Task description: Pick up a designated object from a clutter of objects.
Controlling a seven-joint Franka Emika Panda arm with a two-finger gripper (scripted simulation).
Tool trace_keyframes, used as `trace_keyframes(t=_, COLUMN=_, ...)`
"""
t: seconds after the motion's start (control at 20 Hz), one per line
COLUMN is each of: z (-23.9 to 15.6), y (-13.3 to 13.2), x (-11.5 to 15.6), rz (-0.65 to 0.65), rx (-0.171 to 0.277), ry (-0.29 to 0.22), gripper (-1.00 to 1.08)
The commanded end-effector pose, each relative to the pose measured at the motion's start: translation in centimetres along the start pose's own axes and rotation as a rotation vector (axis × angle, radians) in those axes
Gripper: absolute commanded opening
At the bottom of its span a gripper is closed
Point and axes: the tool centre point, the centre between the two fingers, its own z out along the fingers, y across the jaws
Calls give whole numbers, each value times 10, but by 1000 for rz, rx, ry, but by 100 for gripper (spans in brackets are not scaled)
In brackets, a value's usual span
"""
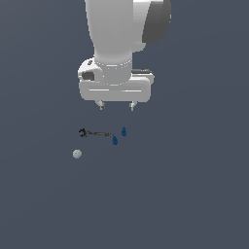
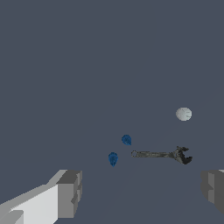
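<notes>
Two tiny dark-blue pieces lie close together on the dark floor. The one with a round bulb on a narrower stem (image 1: pixel 123 131) is the designated object; it also shows in the wrist view (image 2: pixel 113 158). The other blue teardrop piece (image 1: pixel 115 140) sits by the end of the thin black wrench (image 1: pixel 95 133), as the wrist view shows for the teardrop piece (image 2: pixel 126 140) and the wrench (image 2: pixel 162 154). A pale grey ball (image 1: pixel 77 154) lies apart, also in the wrist view (image 2: pixel 183 113). My gripper (image 1: pixel 116 105) hangs open and empty above the pieces, touching nothing (image 2: pixel 141 192).
The white arm and its hand body (image 1: pixel 115 90) fill the upper middle of the exterior view. The floor (image 1: pixel 194 194) is a flat dark grey-blue surface with no visible edges or walls.
</notes>
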Motion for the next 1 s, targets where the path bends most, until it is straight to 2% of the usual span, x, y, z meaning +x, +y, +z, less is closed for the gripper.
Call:
trace_keyframes(t=0.0, z=12, y=-1, x=-2, rz=16, rx=0, ry=0, gripper=100)
trace_keyframes(t=0.45, z=79, y=-6, x=-17, rz=114, rx=-2, ry=0, gripper=100)
trace_keyframes(t=0.95, z=164, y=-13, x=-58, rz=253, rx=-3, ry=2, gripper=100)
